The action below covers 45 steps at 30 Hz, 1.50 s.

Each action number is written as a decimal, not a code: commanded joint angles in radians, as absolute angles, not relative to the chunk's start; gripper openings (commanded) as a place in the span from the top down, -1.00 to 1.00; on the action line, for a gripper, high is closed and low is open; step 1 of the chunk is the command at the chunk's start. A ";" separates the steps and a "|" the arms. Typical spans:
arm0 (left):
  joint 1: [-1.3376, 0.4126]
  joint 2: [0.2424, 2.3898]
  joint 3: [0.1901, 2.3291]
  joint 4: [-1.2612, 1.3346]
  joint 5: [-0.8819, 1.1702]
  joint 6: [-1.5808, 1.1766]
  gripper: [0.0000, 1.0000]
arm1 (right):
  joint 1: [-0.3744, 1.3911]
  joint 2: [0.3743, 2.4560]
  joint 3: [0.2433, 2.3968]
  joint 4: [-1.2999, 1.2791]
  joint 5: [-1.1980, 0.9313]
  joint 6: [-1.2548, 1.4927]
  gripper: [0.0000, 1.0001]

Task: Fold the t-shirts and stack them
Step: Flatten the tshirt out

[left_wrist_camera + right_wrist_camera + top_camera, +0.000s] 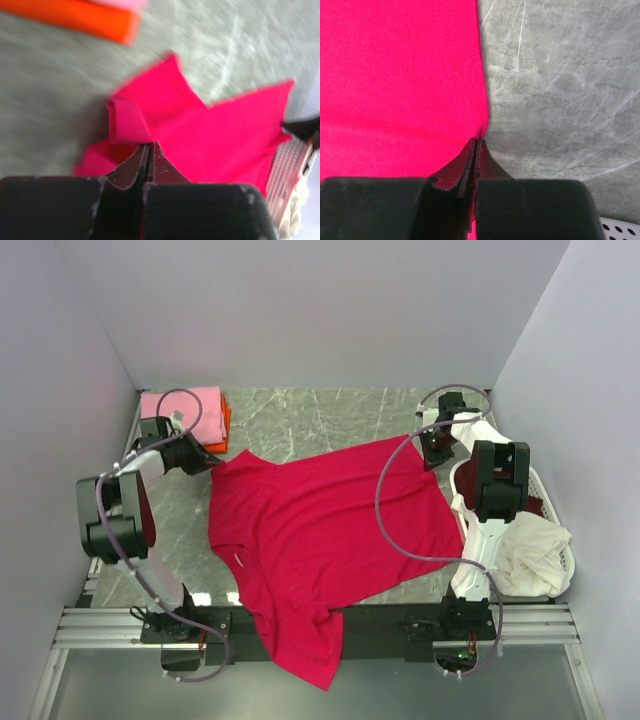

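Crimson t-shirt (320, 540) spread, slightly rumpled, across the middle of the grey marbled tabletop (300, 420). Its nearest part hangs over the front rail between the two arm bases, and its small white neck label (238, 560) shows toward the left. At the shirt's far-left corner, the left jaws are pressed together on a rolled bit of fabric, seen at their tips in the left wrist view. At its far-right corner, the right jaws are clamped on the shirt's edge. In the tabletop's far-left corner, a folded pink t-shirt (185, 412) lies on a folded orange t-shirt (224, 428). On the right, a white basket (566, 572) holds a crumpled cream t-shirt (530, 545).
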State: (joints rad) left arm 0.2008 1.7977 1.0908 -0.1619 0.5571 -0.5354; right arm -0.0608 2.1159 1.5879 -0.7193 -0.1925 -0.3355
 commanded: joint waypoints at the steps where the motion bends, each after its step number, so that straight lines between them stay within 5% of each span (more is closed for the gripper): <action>1: 0.144 1.643 1.014 -0.159 0.591 -0.529 0.99 | -0.066 2.112 1.600 -0.718 -0.187 -0.347 1.00; 7: 0.114 1.511 0.717 -0.075 0.640 -0.621 0.92 | -0.066 2.109 1.592 -0.710 -0.193 -0.351 1.00; 9: 0.115 1.468 0.649 -0.066 0.643 -0.650 0.76 | -0.066 2.106 1.586 -0.707 -0.193 -0.351 1.00; 14: 0.114 1.303 0.704 -0.187 0.451 -0.624 -0.01 | -0.066 2.102 1.572 -0.704 -0.202 -0.353 1.00; 25: 0.112 1.413 0.851 -0.354 0.376 -0.411 -0.04 | -0.066 2.097 1.568 -0.700 -0.209 -0.351 1.00; 32: 0.112 1.350 0.789 -0.376 0.224 -0.529 -0.02 | -0.066 2.106 1.575 -0.701 -0.207 -0.350 1.00; 45: 0.112 1.474 0.732 -0.246 0.304 -0.666 0.24 | -0.066 2.114 1.575 -0.701 -0.212 -0.345 1.00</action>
